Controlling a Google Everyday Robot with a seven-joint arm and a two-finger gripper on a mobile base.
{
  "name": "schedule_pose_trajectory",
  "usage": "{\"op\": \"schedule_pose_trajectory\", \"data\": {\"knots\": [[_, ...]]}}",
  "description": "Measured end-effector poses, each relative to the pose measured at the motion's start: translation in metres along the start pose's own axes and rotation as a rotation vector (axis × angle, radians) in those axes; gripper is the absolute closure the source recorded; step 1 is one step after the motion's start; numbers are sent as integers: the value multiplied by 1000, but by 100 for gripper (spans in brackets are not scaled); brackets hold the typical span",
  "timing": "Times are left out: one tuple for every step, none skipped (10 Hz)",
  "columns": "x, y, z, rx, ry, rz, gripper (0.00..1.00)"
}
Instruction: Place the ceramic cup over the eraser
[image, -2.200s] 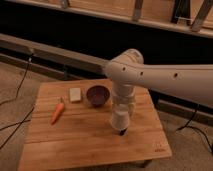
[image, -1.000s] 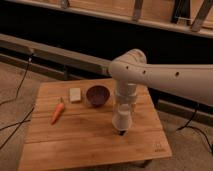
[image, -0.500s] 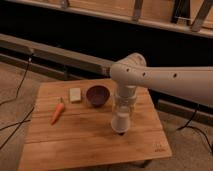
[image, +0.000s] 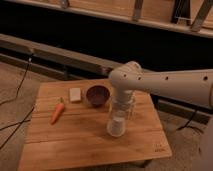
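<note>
Gripper: your gripper (image: 119, 116) points straight down over the right half of the wooden table (image: 75, 145), at about four o'clock from the purple bowl (image: 98, 95).
Grip state: the fingers are shut above the white cup (image: 117, 126), not clamped on it — the cup is below them, with its base at or just above the boards; you can't tell which.
Cup: a small plain white cup, no handle, near the middle-right of the table.
Eraser: not visible — it may be hidden beneath the cup or the gripper, so don't assume either way.
Handling: treat the cup as stiff, smooth and breakable. Ceramic has a little weight and a glazed wall slips easily, so it needs a firm, even squeeze and a gentle landing.
Where to hold: take it across the side wall, on the upper half, so the taper doesn't let it slide down out of the fingers.
Risk: if the rim lands on the eraser's edge, the cup will likely sit crooked or tip.
Other things: a pale block (image: 75, 94) lies at nine o'clock from the bowl, a carrot (image: 57, 112) at seven o'clock, both well apart from the cup.
</note>
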Motion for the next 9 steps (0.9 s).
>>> {"op": "schedule_pose_trajectory", "data": {"knots": [[2, -1, 12, 15, 24, -5, 100], [2, -1, 17, 24, 34, -7, 100], [2, -1, 26, 42, 51, -12, 100], [0, 0, 32, 52, 59, -17, 100], [-2, 1, 36, 56, 61, -22, 100], [-4, 3, 38, 59, 58, -28, 100], [-9, 5, 39, 56, 44, -35, 100], [-12, 6, 39, 53, 31, -39, 100], [-14, 7, 38, 49, 19, -40, 100]]}}
